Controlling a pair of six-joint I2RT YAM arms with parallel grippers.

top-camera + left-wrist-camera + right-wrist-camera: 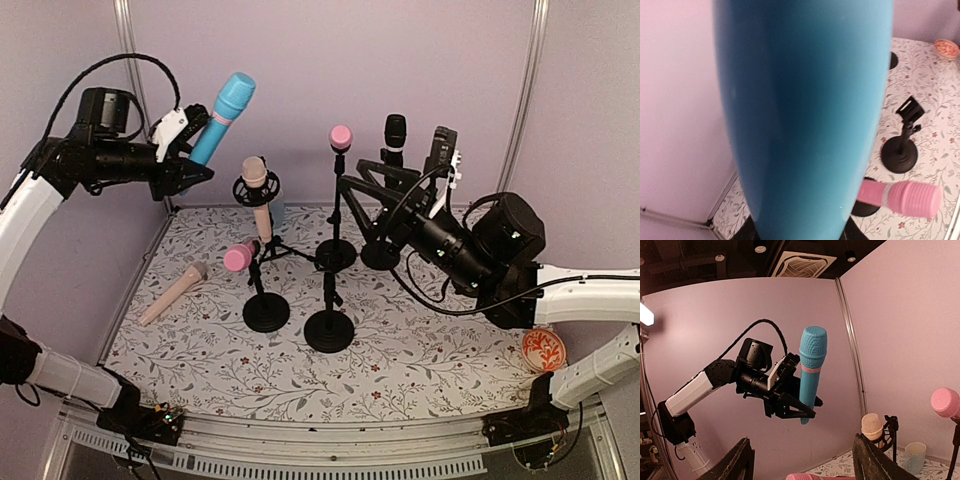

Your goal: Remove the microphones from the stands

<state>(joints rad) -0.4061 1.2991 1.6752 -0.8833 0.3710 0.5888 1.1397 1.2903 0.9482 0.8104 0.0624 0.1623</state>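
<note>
My left gripper (195, 165) is shut on the lower body of a blue microphone (222, 120) and holds it high in the air at the back left, head up and tilted right. The blue microphone fills the left wrist view (805, 115). In the right wrist view the blue microphone (810, 370) shows upright in the left gripper (807, 410). An empty black stand (329, 320) stands at the table's middle. My right gripper (360, 185) is open and empty, raised among the stands at centre right; its fingers (737, 460) frame the right wrist view.
A pink microphone (341, 137) and a black microphone (396, 130) sit on tall stands. A beige microphone (254, 175) hangs in a shock mount. Another pink microphone (240, 256) rests on a low stand. A beige microphone (172, 292) lies on the cloth. An orange disc (543, 350) lies right.
</note>
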